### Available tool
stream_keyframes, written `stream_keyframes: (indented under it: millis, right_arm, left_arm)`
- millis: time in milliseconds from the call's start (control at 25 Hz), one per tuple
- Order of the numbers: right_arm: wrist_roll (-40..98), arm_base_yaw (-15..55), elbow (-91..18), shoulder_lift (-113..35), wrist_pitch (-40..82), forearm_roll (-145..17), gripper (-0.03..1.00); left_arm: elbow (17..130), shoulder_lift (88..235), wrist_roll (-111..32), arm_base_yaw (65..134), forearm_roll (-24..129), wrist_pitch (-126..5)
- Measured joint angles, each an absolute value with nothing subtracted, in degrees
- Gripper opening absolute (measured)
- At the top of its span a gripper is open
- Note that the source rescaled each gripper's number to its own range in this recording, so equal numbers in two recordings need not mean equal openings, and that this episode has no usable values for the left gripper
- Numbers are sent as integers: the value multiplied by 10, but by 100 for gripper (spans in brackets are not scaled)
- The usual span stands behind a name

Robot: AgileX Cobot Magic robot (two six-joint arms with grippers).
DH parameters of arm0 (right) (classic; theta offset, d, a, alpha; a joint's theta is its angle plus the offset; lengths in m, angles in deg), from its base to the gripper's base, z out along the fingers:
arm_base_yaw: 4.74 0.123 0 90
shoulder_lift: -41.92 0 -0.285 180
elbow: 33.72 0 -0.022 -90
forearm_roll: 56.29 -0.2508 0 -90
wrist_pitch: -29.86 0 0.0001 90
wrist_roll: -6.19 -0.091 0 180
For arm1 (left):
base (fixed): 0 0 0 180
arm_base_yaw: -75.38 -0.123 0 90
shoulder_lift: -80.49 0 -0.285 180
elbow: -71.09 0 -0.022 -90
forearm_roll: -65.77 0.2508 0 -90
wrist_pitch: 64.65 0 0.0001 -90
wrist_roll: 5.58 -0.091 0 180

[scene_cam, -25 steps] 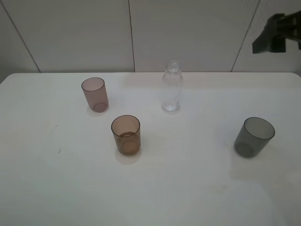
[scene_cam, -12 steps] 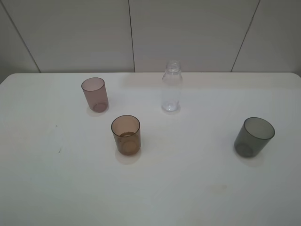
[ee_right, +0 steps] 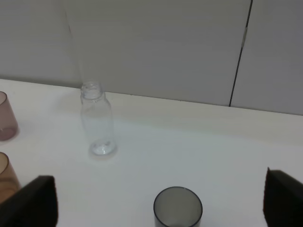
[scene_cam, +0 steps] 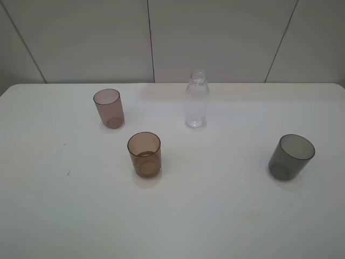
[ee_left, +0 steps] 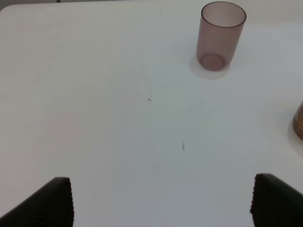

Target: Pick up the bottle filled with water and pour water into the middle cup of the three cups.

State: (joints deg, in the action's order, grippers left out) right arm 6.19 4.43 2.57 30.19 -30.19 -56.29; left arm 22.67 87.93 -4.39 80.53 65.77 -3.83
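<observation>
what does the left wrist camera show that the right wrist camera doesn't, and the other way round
Only the left wrist view shows the whole translucent mauve-pink plastic tumbler, standing upright, and small dark specks on the table.

Only the right wrist view shows the small clear capless plastic bottle, the dark smoky grey tumbler and the panelled wall.

Both show the white table, an edge of the translucent amber-brown plastic tumbler, and their own open claw, left and right, holding nothing. The pink tumbler also appears cut off at the right view's edge.
</observation>
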Motion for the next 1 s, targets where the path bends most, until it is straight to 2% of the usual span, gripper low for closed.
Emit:
stream_keyframes:
  millis: [120, 520, 840, 1000]
  right_arm:
    - [66, 44, 66, 342, -289, -563, 82]
    - [68, 48, 135, 343, -308, -563, 82]
    - [68, -27, 137, 343, -308, -563, 82]
    - [67, -30, 137, 343, -308, -563, 82]
  left_arm:
    - [227, 879, -44, 805, 658, -38]
    - [227, 879, -44, 805, 658, -38]
    - [227, 879, -44, 805, 658, -38]
    - [227, 879, -44, 805, 658, -38]
